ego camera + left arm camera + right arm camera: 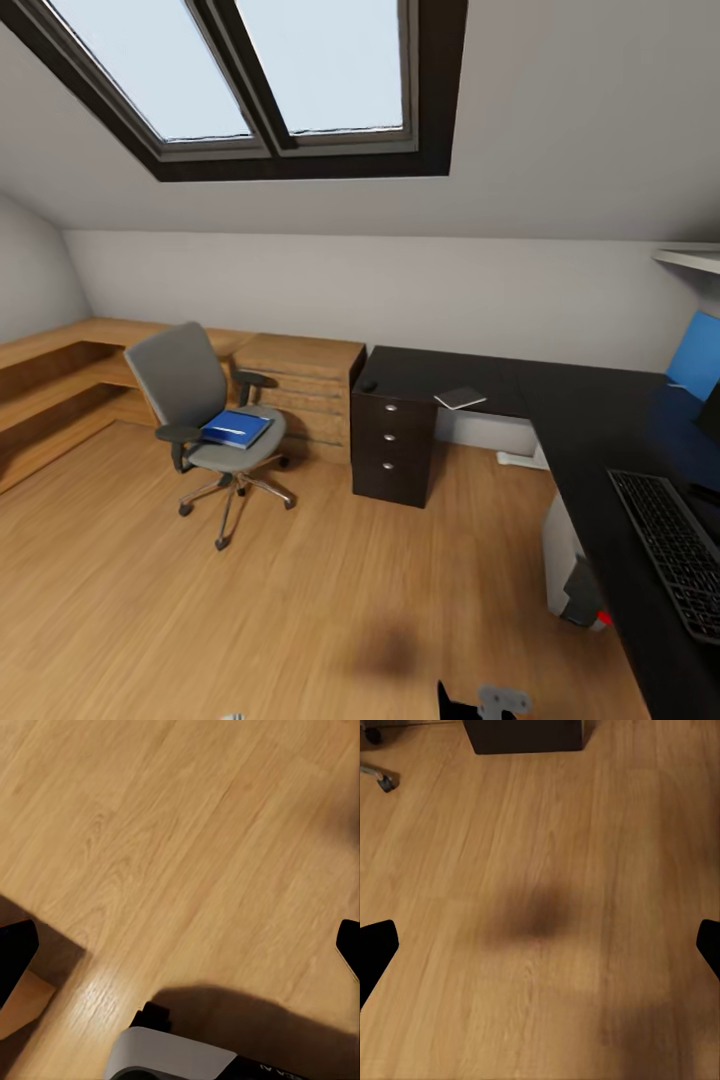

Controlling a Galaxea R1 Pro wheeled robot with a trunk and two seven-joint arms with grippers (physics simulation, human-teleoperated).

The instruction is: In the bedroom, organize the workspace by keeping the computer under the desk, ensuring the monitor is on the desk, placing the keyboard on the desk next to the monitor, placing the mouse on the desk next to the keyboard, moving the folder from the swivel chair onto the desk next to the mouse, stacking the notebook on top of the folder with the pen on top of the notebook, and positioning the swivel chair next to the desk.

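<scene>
The grey swivel chair (pixel 185 385) stands on the wood floor left of the black desk (pixel 580 410), a short gap apart from it. The blue folder (pixel 237 428) lies on its seat. On the desk's far wing lie the small black mouse (pixel 369 385) and the grey notebook (pixel 460 398). The keyboard (pixel 675 545) lies on the near wing, with the monitor's dark edge (pixel 711 410) behind it. The light grey computer (pixel 562 545) stands under the desk. The pen is out of view. My left gripper (pixel 180 949) and right gripper (pixel 540 945) hang open over bare floor.
A three-drawer pedestal (pixel 392 445) carries the desk's left end. A light wooden dresser (pixel 300 385) and low wooden shelving (pixel 50 385) run along the back wall. A blue panel (pixel 695 355) leans at the far right. The sloped ceiling holds a skylight (pixel 250 70).
</scene>
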